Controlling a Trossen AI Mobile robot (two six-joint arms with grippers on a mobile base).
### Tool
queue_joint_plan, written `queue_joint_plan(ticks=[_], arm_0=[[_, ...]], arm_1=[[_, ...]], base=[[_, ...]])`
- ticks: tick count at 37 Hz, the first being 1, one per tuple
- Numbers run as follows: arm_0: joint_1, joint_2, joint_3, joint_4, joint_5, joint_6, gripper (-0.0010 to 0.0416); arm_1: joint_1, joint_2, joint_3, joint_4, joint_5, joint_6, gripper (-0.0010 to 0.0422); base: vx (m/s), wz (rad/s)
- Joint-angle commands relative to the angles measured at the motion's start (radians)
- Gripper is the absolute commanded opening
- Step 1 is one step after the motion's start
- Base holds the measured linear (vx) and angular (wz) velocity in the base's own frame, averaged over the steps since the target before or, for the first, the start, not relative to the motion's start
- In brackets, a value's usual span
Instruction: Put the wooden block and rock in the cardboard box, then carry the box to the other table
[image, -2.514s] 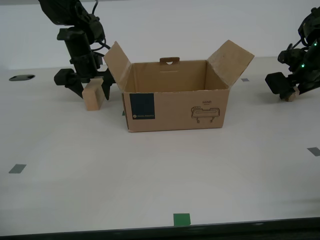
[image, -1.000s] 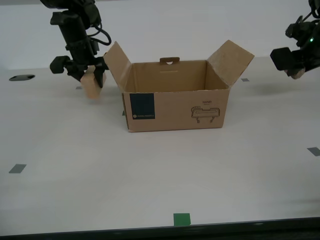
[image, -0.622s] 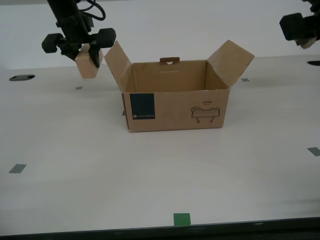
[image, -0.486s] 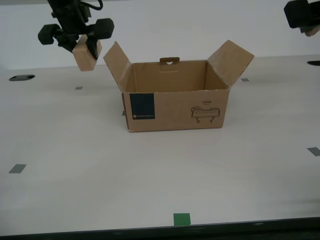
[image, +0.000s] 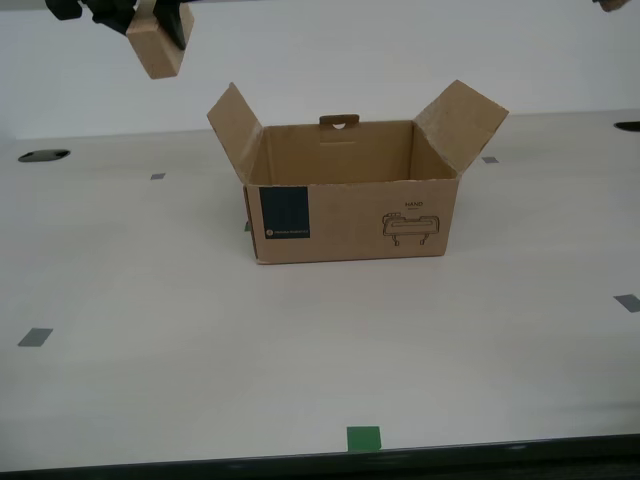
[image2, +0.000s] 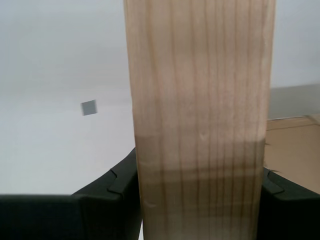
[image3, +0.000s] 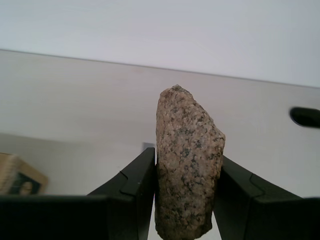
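Observation:
The wooden block (image2: 200, 120) is clamped upright between the fingers of my second gripper (image2: 200, 200). In the exterior view the block (image: 155, 45) hangs high at the exterior view's left, above and left of the cardboard box (image: 350, 205). Only the dark finger tips show at that frame's top edge. The rock (image3: 187, 165) is pinched in my first gripper (image3: 185, 200). In the exterior view just a sliver of the rock (image: 612, 4) shows at the top right corner. The box stands open on the table, flaps spread, nothing visible inside. The other table is out of view.
The box rests on an off-white table (image: 150, 300) with grey tape marks (image: 35, 337) and a green one (image: 363, 437) near the front edge. A dark hole (image: 43, 155) lies at the exterior view's far left.
Both grippers have risen. The block went from beside the box's flap up to the exterior view's top left. The gripper with the rock climbed almost out of the top right.

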Motion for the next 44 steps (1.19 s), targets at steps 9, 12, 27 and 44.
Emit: queue_joint_plan(ticks=[9,12,27,44], arm_0=[[0.135,-0.051,0.001,-0.03,-0.033,0.008,-0.0001],[0.165,-0.067,0.001,-0.038,-0.054,0.01,-0.0001],[0.223,-0.135,0.001,-0.099,-0.163,0.016,-0.0001],[0.276,-0.143,-0.009,-0.112,-0.319,0.029,-0.0001]], arm_1=[[-0.07,-0.08,0.002,0.005,0.09,0.003,-0.0001],[-0.093,-0.089,0.002,0.009,0.092,0.007,-0.0001],[-0.157,-0.093,0.002,0.082,0.201,0.106,-0.0001],[-0.207,-0.093,-0.09,0.215,0.258,0.258,-0.0001]], base=[[0.0,0.0],[0.0,0.0],[0.0,0.0],[0.0,0.0]])
